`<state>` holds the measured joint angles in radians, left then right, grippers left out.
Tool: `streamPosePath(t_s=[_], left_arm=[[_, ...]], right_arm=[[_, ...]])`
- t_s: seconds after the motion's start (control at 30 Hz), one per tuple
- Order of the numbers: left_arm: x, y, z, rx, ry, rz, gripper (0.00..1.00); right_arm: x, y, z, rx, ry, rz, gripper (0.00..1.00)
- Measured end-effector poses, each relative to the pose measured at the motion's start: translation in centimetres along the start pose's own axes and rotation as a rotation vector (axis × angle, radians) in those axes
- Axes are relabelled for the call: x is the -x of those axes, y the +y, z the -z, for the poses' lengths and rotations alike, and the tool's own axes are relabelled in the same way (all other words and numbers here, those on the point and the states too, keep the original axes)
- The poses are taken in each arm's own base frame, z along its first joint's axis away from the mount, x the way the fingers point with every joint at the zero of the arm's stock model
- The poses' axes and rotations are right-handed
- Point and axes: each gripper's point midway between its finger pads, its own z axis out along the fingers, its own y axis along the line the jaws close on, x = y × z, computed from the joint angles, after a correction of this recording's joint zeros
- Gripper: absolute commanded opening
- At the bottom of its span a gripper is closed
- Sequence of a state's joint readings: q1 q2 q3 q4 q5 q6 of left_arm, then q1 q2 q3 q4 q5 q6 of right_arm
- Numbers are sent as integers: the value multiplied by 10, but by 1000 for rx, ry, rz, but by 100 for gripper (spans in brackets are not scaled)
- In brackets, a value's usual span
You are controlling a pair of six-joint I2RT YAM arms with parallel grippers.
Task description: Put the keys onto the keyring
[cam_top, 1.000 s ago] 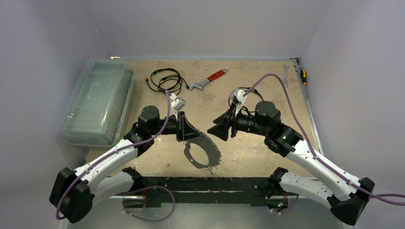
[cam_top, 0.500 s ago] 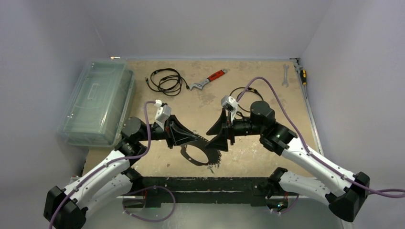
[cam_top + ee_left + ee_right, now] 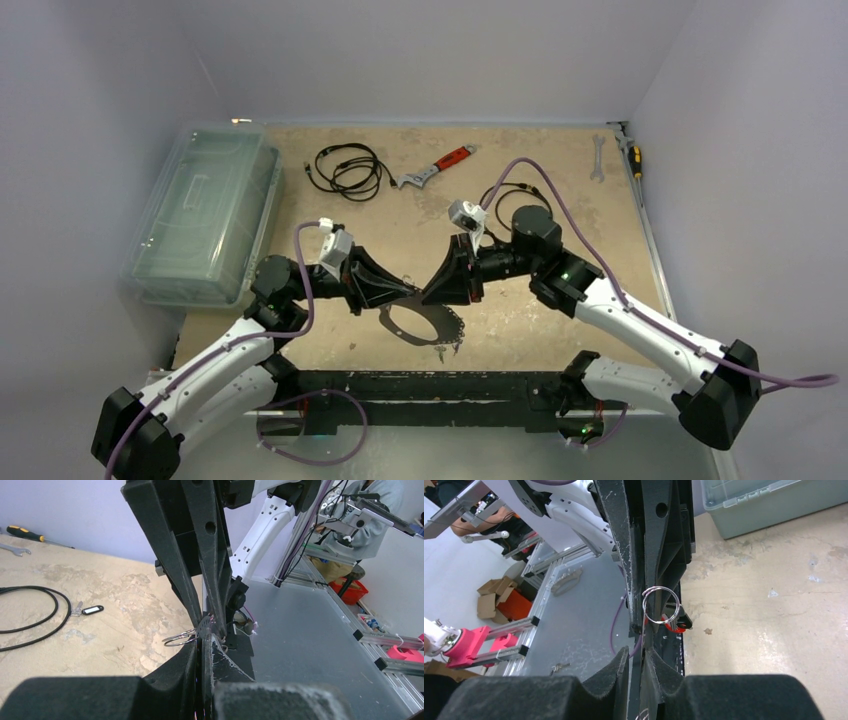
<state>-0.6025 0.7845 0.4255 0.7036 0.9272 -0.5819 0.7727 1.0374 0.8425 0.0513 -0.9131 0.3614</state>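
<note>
The keyring (image 3: 452, 325) hangs over the middle of the counter's near edge, held by its upper rim.

Left gripper (image 3: 202, 644): narrow, clamped on that rim.

Right gripper (image 3: 638, 652): narrow, still closing on the same rim.

I judge the hoop light, thin, springy and slippery, so I would pinch flat across the rim.

A dark-tagged key (image 3: 88, 610) lies toward the right edge.

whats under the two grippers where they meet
The keyring shows beneath the left gripper and right gripper, over the table. Its top arc is covered by their fingers; small bits at its lower right are too small to identify.
</note>
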Motion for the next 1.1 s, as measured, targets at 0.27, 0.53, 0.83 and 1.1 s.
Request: streamPosePath(t_s=[0.27, 0.53, 0.83, 1.1], left_arm=[[0, 1, 0, 4, -5, 0, 18], [-5, 6, 2, 43, 19, 12, 42], [-7, 19, 1, 128, 91, 88, 42], [1, 25, 7, 199, 211, 1, 42]], right_arm=[[-7, -4, -11, 9, 22, -7, 0], [-5, -1, -7, -27, 8, 38, 0], [-13, -9, -3, -87, 30, 21, 0], [-29, -18, 1, -137, 87, -8, 0]])
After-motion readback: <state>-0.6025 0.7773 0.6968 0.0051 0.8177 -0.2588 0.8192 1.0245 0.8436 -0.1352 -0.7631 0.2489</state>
